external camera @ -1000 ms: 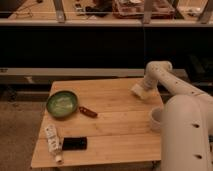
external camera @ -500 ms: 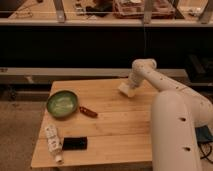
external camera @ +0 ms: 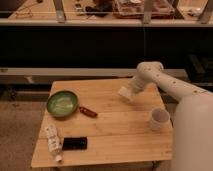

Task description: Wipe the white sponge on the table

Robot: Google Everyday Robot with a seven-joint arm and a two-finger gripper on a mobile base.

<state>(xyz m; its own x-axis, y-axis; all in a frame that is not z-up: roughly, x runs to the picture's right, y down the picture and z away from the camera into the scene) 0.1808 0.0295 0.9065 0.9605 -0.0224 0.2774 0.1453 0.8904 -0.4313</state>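
Observation:
The white sponge is a small pale block at the tip of my arm, low over the right-centre of the wooden table. My gripper reaches in from the right, points down and left, and is shut on the sponge. The white arm does not hide the gripper. I cannot tell whether the sponge touches the planks.
A green bowl sits at the left, with a small red object beside it. A white tube and a black flat object lie at the front left. A white cup stands at the right, close to my arm.
My gripper and the sponge have moved left across the table from near the right edge, then slightly toward the front.

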